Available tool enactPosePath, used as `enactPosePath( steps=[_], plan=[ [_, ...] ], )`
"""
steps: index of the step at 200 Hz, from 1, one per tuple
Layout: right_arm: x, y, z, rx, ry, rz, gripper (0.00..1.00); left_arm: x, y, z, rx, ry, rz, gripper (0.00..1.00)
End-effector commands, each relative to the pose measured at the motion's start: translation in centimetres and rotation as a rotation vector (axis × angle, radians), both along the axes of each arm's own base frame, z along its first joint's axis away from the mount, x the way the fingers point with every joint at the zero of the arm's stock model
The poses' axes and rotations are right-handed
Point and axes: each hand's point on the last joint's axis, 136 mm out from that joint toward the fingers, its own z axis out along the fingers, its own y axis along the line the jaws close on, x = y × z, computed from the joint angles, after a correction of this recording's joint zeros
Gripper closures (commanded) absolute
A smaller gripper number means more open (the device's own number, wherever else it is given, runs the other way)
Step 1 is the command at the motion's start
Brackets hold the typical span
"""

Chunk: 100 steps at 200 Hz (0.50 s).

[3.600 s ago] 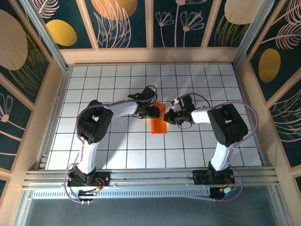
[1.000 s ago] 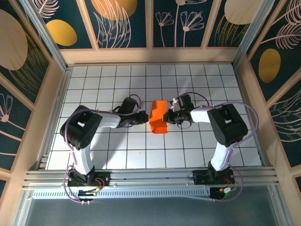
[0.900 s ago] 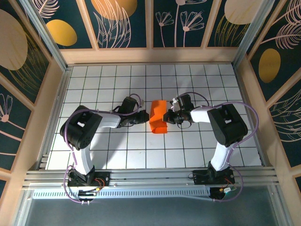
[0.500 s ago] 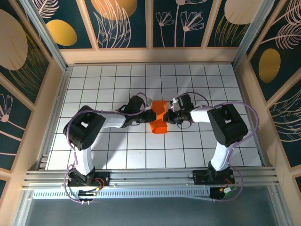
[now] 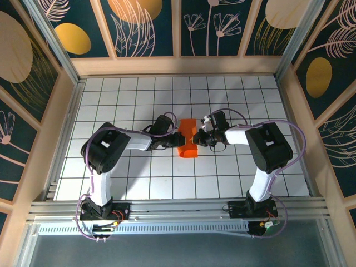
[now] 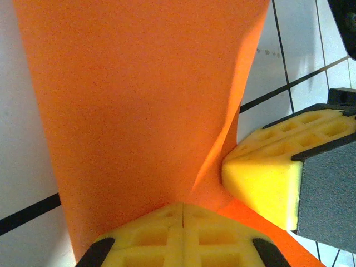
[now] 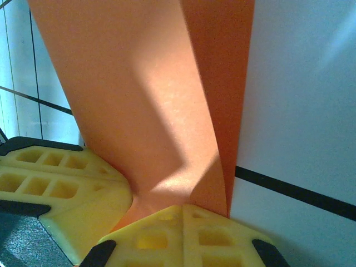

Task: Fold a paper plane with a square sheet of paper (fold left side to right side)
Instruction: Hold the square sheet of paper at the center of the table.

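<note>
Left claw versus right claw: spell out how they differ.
The left claw reaches the orange paper from its left side, the right claw from its right. The left claw's tips have paper on both sides; the right claw's tips sit at the paper's edge, bare table beside them. Shared: both are shut, with yellow tips, almost meeting over the paper.

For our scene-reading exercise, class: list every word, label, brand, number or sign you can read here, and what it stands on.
None: no text can be read. The orange paper is plain, the white grid table carries only lines, and the wall panels show painted plants and discs, no lettering.
</note>
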Motion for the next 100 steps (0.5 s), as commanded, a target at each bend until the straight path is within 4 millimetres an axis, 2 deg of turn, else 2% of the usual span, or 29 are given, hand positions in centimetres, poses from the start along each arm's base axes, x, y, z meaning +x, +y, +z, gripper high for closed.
enactPosePath(
  steps=[1, 29, 59, 100],
  plan=[
    [-1.3, -2.1, -2.8, -0.131, 0.056, -0.023, 1.0, -0.9, 0.7, -2.5, 0.078, 0.042, -0.014, 1.0],
    [0.3, -0.7, 0.8, -0.044, -0.029, -0.015, 1.0, -1.0, 0.9, -2.6, 0.088, 0.045, -0.015, 1.0],
    [1.8, 0.3, 3.4, 0.009, -0.108, -0.008, 1.0, -0.9, 0.9, -2.9, 0.096, 0.049, -0.011, 1.0],
    [3.4, 2.1, 3.6, 0.069, -0.125, 0.006, 1.0, -1.1, 1.0, -3.4, 0.108, 0.061, -0.009, 1.0]
  ],
)
